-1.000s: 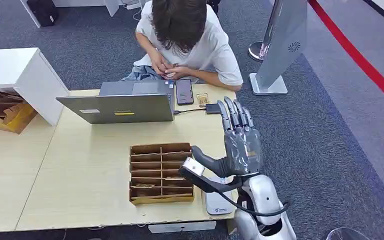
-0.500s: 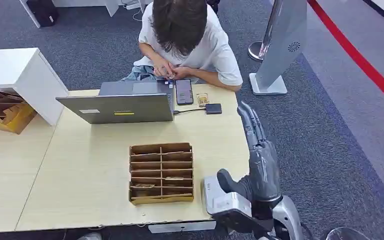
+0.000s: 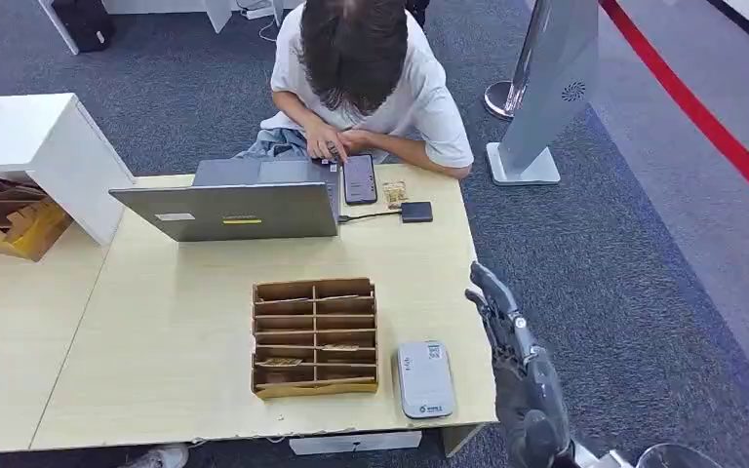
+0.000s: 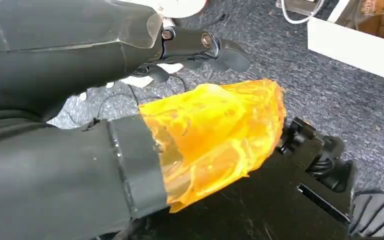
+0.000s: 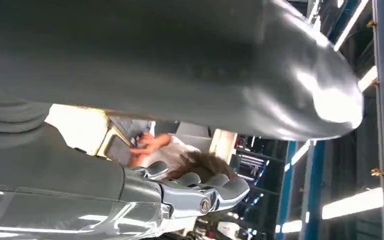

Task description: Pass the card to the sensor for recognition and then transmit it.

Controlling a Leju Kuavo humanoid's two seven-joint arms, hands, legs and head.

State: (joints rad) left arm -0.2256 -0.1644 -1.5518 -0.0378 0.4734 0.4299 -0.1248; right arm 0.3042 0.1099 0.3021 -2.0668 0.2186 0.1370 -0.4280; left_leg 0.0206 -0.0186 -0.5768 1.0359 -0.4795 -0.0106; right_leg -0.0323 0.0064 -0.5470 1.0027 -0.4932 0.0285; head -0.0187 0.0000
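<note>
My right hand (image 3: pixel 519 375) hangs off the tabletop's right edge, fingers spread, holding nothing. My left hand is open and empty. Cards sit in the cardboard organizer (image 3: pixel 315 336) beside the near-edge card reader (image 3: pixel 424 378). Next I'd pick one.

Grey sensor (image 3: pixel 424 378) flat at table's (image 3: pixel 156 322) near edge

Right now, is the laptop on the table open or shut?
Open. In the head view the laptop has its lid raised, the lid's grey back toward the camera, and its base lies flat on the table toward the seated person.
</note>
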